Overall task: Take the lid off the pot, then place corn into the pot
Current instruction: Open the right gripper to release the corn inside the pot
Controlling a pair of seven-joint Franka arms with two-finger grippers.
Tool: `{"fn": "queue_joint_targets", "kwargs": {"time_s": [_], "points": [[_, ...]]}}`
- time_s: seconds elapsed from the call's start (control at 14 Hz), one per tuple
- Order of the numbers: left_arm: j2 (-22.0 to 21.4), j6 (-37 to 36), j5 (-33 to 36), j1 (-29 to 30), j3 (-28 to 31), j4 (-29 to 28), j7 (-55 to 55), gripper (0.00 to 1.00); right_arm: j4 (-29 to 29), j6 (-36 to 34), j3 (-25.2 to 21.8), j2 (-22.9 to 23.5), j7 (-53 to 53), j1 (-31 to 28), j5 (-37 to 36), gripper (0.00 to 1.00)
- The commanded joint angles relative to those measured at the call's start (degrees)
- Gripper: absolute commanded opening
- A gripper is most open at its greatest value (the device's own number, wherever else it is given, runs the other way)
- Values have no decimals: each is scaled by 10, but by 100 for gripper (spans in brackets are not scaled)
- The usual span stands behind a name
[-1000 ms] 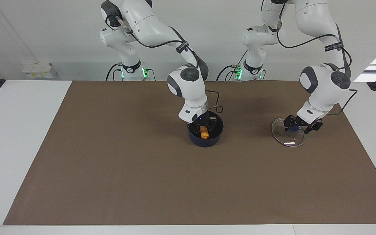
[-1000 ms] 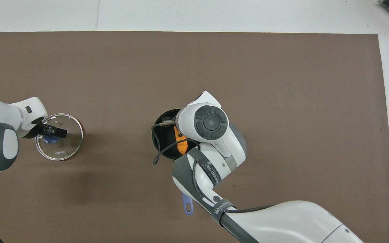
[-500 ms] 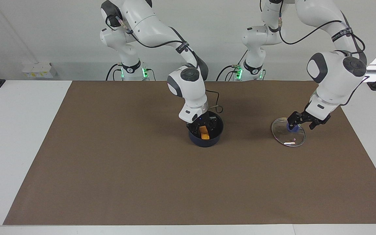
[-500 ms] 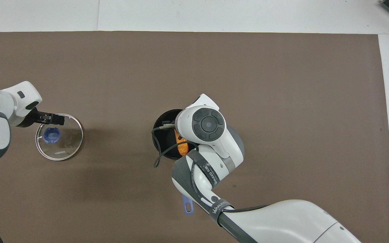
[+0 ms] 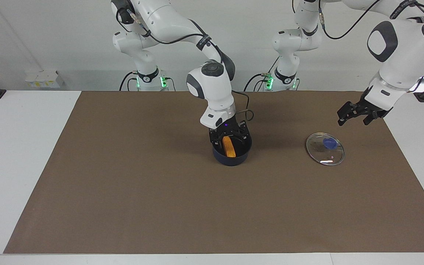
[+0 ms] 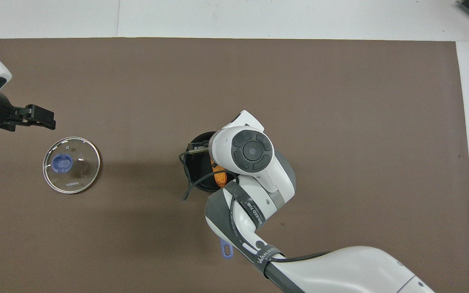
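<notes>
Over the pot (image 5: 231, 150), the right gripper (image 5: 229, 134) hangs with fingers spread, the corn (image 5: 228, 146) lying loose inside, so the drop looks done. Toward the left arm's end from the pot, the lid (image 5: 325, 148) rests flat, clearing the opening; the left gripper (image 5: 354, 114), raised above the mat near that lid, is open and empty.

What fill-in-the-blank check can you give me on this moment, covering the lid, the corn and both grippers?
1. The lid lies flat on the brown mat toward the ____ arm's end of the table.
2. The corn is inside the ____.
3. The right gripper is over the ____.
4. The left gripper, raised in the air, holds ____.

Missing words: left; pot; pot; nothing
</notes>
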Motion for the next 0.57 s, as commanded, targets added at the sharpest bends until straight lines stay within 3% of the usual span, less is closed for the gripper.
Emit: {"fn": "queue_joint_targets", "kwargs": {"time_s": [0.0,0.21,0.5], "points": [[-10,-43,3,-4,2,28,-9,100,-15,-51,4,-51,9,-31,-3,100],[-63,-41,3,-4,1,-25,-11,100,-16,-110,3,-95,0,-92,-6,100],[-66,-41,1,-4,0,-23,-12,100,-16,-177,2,-151,-36,-174,-12,100]]}}
